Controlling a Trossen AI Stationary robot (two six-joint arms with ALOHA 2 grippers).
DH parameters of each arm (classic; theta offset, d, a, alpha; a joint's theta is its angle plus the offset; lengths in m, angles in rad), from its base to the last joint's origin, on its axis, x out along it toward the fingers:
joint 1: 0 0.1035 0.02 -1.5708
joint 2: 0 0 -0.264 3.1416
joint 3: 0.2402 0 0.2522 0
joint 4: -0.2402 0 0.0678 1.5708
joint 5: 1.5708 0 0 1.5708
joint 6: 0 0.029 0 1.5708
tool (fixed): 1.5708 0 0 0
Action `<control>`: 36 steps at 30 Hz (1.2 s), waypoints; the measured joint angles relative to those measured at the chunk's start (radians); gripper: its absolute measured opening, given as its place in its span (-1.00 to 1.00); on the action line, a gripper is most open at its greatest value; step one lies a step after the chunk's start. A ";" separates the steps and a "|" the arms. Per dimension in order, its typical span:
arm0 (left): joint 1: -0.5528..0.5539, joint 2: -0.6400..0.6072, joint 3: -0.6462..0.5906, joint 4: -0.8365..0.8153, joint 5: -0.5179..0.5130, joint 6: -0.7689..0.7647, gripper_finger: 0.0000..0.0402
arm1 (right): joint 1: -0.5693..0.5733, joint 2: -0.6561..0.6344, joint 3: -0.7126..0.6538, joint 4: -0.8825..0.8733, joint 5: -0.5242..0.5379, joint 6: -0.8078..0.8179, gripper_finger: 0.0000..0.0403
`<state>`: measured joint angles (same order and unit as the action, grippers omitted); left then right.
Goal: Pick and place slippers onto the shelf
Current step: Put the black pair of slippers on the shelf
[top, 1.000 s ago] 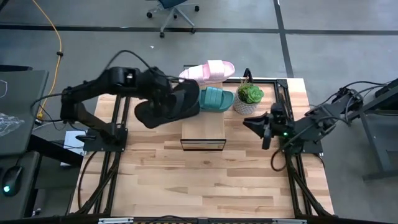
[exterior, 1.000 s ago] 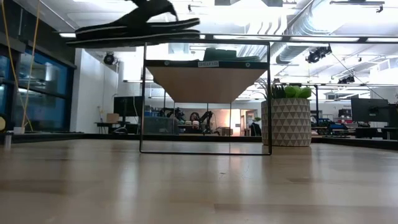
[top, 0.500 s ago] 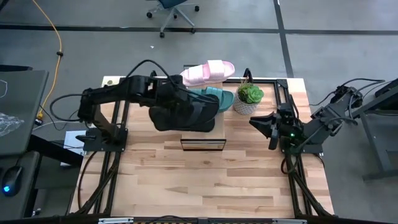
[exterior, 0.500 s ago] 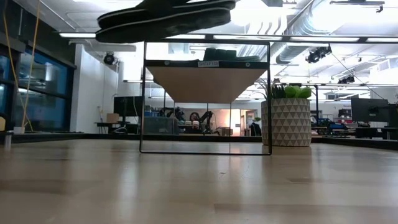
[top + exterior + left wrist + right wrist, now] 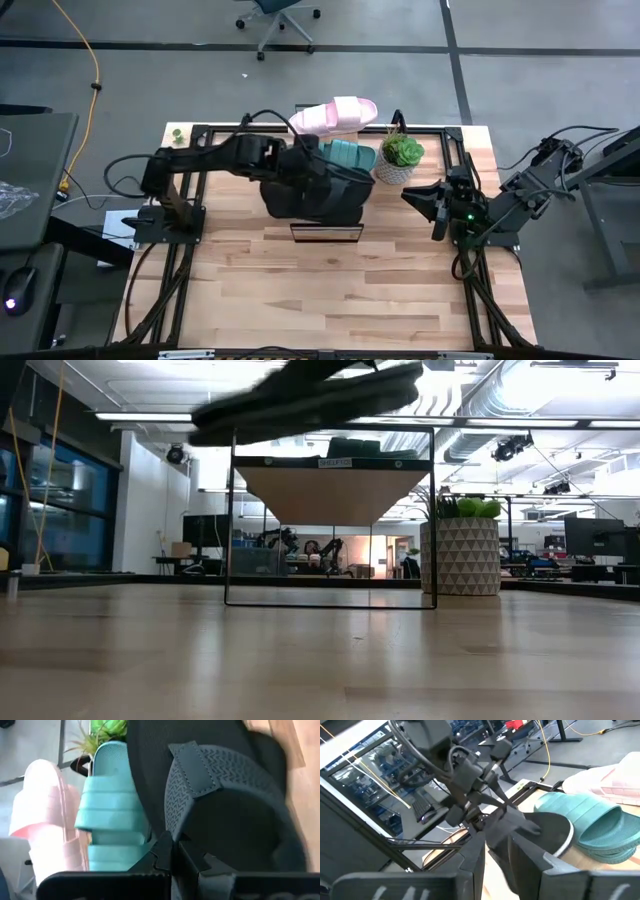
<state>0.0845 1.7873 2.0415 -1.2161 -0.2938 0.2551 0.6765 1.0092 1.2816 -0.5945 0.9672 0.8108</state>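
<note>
My left gripper (image 5: 293, 168) is shut on the black flip-flop (image 5: 320, 200) and carries it in the air over the shelf (image 5: 325, 233), whose wooden plank shows in the low view (image 5: 330, 490). The teal slide (image 5: 350, 155) lies sole down on the shelf's far part. The pink slide (image 5: 335, 115) lies behind it at the far end. The left wrist view shows the flip-flop (image 5: 215, 820) beside the teal slide (image 5: 112, 810) and the pink slide (image 5: 45, 815). My right gripper (image 5: 422, 200) waits open, to the right of the shelf. My left gripper (image 5: 171, 852) pinches the flip-flop's ribbed strap (image 5: 175, 827) between its two fingers, coming from above. The flip-flop (image 5: 310, 400) is lifted clear above the shelf top. It is tilted, with the end toward the table's right higher.
A potted plant (image 5: 400, 155) in a white patterned pot (image 5: 460, 550) stands on the table just right of the shelf's far end. Black frame rails (image 5: 190, 160) run along the table's left, right and far edges. Bare wood (image 5: 330, 290) lies toward the near edge.
My left gripper has carried the flip-flop toward the table's right and a little nearer, from left of the shelf to over its middle. The flip-flop has stayed in the air and now tips with its right end higher.
</note>
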 joint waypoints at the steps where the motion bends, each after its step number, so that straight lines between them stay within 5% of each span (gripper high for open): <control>1: 0.000 0.006 0.000 0.010 0.004 0.002 -1.00 | 0.000 0.000 0.000 0.000 0.000 0.000 -0.64; 14: 0.001 0.086 0.000 0.096 0.035 0.028 -1.00 | 0.000 0.000 0.000 -0.005 0.001 0.000 -0.64; 25: 0.001 0.095 0.000 0.100 -0.107 -0.103 -1.00 | 0.000 0.000 0.000 -0.008 0.002 0.000 -0.64; 36: 0.001 0.095 0.000 0.120 -0.058 -0.083 -1.00 | 0.000 0.000 0.000 -0.016 0.001 0.000 -0.64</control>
<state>0.0853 1.8828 2.0415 -1.0962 -0.3521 0.1722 0.6762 1.0096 1.2816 -0.6102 0.9684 0.8104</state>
